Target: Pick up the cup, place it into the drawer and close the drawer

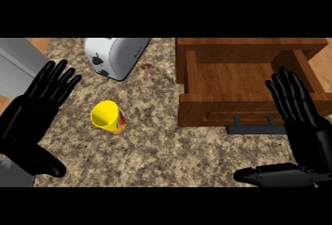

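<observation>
A yellow cup (108, 116) with a red and orange pattern lies tilted on the speckled counter, its mouth facing up and left. To its right stands a wooden drawer (227, 81), pulled open, with a dark handle (256, 129) on its front. My left hand (32, 112) is open at the left edge, fingers straight and pointing up, apart from the cup. My right hand (301, 118) is open at the right, fingers up, overlapping the drawer's right front corner. Neither hand holds anything.
A white toaster (115, 55) stands at the back, above the cup. A small reddish object (148, 69) lies beside it. A grey appliance (16, 66) fills the left edge. Speckled counter (162, 154) spreads in front of the drawer.
</observation>
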You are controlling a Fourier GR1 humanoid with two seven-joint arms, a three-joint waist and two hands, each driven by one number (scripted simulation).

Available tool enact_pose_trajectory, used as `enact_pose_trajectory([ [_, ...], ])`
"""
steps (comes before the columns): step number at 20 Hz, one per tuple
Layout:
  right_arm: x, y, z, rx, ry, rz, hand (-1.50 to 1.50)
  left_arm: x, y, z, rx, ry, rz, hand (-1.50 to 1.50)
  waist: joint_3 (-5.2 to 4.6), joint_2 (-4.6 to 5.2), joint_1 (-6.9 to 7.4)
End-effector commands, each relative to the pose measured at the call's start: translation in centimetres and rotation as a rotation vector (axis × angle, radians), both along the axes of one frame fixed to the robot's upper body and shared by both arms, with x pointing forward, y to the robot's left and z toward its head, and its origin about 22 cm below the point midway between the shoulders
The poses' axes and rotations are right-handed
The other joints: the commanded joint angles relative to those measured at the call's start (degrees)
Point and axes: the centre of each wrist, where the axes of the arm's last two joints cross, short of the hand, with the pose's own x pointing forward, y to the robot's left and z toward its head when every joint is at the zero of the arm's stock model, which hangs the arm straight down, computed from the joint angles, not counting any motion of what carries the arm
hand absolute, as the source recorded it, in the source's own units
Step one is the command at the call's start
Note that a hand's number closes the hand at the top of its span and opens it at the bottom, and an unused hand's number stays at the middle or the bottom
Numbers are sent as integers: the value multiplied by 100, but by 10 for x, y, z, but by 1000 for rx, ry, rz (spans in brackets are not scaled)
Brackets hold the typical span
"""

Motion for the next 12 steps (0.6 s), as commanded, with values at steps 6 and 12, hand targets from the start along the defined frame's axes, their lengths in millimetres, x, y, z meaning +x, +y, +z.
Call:
enact_pose_trajectory([
  [6, 34, -4, 4, -18, 7, 20, -150, 38, 24, -51, 46, 117, 10, -150, -1, -11, 16],
  [12, 44, -18, 5, -19, -15, 19, -150, 61, 28, -87, 71, 168, 39, -150, -1, -10, 1],
])
